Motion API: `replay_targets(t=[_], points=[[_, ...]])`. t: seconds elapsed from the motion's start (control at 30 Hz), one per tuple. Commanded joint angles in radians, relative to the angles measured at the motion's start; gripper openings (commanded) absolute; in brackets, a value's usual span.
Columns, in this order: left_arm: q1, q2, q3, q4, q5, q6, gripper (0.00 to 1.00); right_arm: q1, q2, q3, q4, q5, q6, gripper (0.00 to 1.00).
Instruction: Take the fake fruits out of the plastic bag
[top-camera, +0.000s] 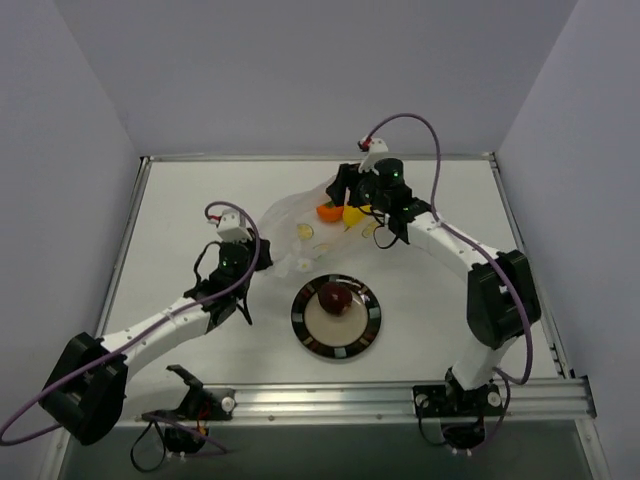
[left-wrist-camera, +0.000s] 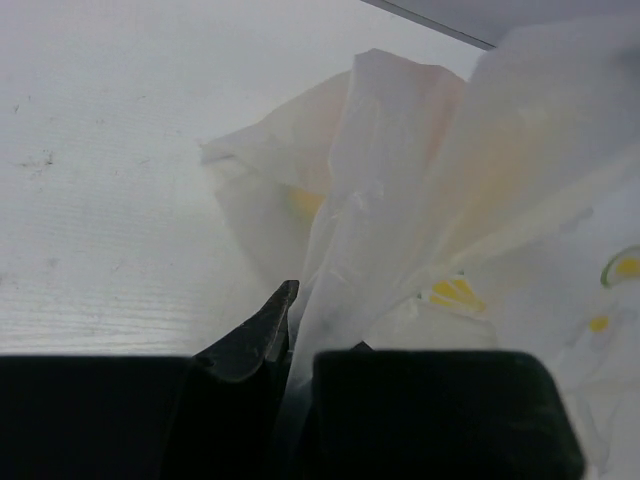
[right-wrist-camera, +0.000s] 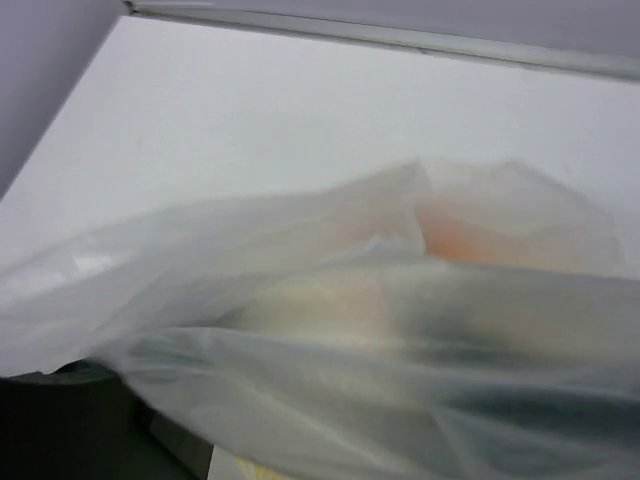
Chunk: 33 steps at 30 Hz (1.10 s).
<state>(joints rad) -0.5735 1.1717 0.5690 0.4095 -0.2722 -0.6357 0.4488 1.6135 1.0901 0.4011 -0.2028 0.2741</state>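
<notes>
The crinkled transparent plastic bag (top-camera: 292, 232) lies behind the plate, between my two grippers. In the left wrist view my left gripper (left-wrist-camera: 303, 338) is shut on a fold of the bag (left-wrist-camera: 400, 230). An orange fruit (top-camera: 328, 211) and a yellow fruit (top-camera: 353, 213) sit at the bag's right end, right under my right gripper (top-camera: 350, 196). In the right wrist view the bag's film (right-wrist-camera: 300, 400) covers that gripper's fingers, and an orange blur (right-wrist-camera: 470, 240) shows through it. The dark red fruit (top-camera: 335, 297) rests on the plate.
The round black-rimmed beige plate (top-camera: 372, 322) sits at the table's near centre, just in front of the bag. A metal rail (top-camera: 400, 400) runs along the near edge. Grey walls close in the back and both sides.
</notes>
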Motion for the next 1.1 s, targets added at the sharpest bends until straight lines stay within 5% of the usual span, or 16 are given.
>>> replay_targets(t=[0.0,0.07,0.13,0.3,0.5,0.6,0.83,1.07], points=[[-0.029,-0.032,0.012,0.044,-0.074,0.017,0.02,0.048,0.192,0.377,-0.102,-0.274,-0.100,0.61],[-0.034,-0.021,0.031,0.046,-0.070,0.016,0.02,0.060,0.244,0.538,-0.192,-0.257,-0.107,0.65],[-0.038,-0.011,0.040,0.049,-0.064,0.024,0.02,0.060,0.198,0.474,-0.186,-0.251,-0.081,0.75],[-0.043,0.074,0.037,0.117,-0.032,-0.011,0.02,0.053,-0.104,-0.075,0.066,-0.188,0.083,0.97],[-0.049,0.158,0.089,0.166,-0.041,-0.054,0.02,0.050,-0.162,-0.126,0.286,-0.788,0.230,0.96],[-0.051,0.174,0.130,0.161,-0.065,-0.062,0.02,0.115,-0.152,-0.078,0.314,-0.909,0.240,0.92],[-0.049,0.201,0.218,0.150,-0.061,-0.064,0.02,0.277,-0.112,-0.035,0.370,-0.861,0.367,0.69],[-0.037,0.229,0.273,0.120,-0.032,-0.055,0.02,0.404,-0.205,-0.150,0.406,-0.753,0.332,0.81]])
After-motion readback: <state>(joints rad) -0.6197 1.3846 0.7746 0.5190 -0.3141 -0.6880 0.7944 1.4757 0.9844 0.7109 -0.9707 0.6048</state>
